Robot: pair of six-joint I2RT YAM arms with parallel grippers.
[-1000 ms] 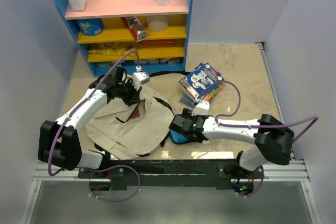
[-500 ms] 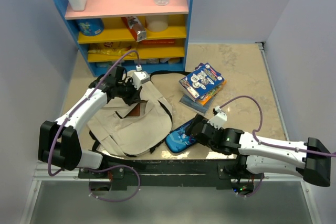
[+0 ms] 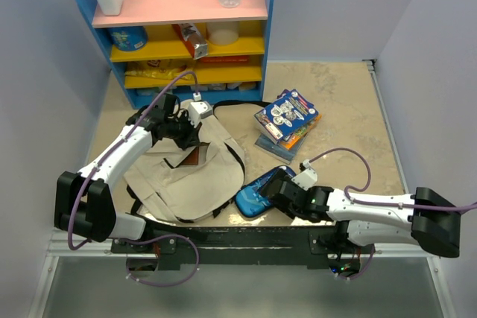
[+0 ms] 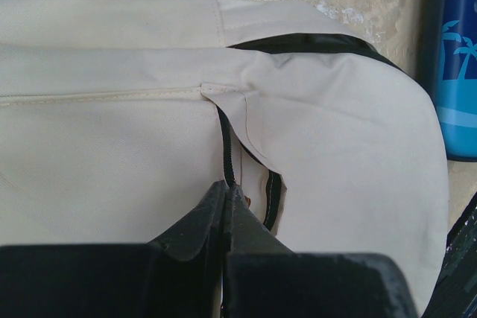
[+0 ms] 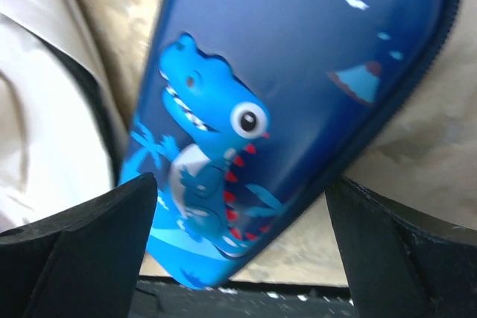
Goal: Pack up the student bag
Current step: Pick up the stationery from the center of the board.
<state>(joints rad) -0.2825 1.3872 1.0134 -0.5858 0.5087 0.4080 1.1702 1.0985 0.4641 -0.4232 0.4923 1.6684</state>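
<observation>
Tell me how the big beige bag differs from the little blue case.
The student bag is large, plain cream and rumpled; the pencil case is small, dark blue, smooth, with a cartoon dinosaur. The left gripper is pinched shut on the bag's zipper line, while the right gripper is open, fingers either side of the case. Both are zippered and lie on the table.
</observation>
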